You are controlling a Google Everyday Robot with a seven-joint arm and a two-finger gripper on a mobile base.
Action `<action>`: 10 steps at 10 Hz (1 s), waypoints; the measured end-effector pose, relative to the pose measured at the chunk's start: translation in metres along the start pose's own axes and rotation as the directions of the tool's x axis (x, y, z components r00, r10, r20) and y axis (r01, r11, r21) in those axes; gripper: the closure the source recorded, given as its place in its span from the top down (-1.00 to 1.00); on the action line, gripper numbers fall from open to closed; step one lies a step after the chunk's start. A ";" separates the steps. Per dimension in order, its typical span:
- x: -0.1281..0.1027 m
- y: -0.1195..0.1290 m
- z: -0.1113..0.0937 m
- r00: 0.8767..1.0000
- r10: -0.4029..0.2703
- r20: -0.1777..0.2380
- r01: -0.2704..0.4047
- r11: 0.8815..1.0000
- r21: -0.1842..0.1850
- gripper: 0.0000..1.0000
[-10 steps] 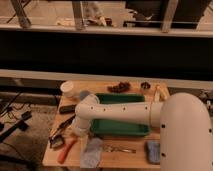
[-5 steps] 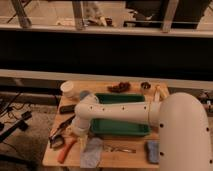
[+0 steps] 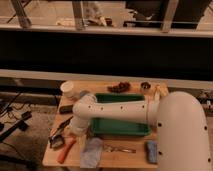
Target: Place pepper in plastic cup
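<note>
The pepper [image 3: 65, 150], long and orange-red, lies on the wooden table [image 3: 130, 160] near its front left corner. My gripper [image 3: 58, 137] hangs at the end of the white arm [image 3: 115, 111], just above and to the left of the pepper's upper end. Its dark fingers are open and point down toward the table with nothing between them. The white plastic cup [image 3: 68, 90] stands upright at the back left of the table, well behind the gripper.
A green tray [image 3: 120, 129] fills the table's middle under the arm. A grey cloth [image 3: 91, 152], a fork [image 3: 120, 149] and a blue sponge [image 3: 151, 150] lie along the front. Dark items [image 3: 119, 87] and a small bowl [image 3: 145, 85] sit at the back.
</note>
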 end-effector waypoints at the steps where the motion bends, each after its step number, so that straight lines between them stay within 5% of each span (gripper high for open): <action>1: -0.001 0.000 0.001 1.000 0.004 0.008 -0.004 1.000 0.001 0.60; 10: 0.000 0.001 0.005 0.999 -0.005 0.035 0.005 1.000 -0.001 0.60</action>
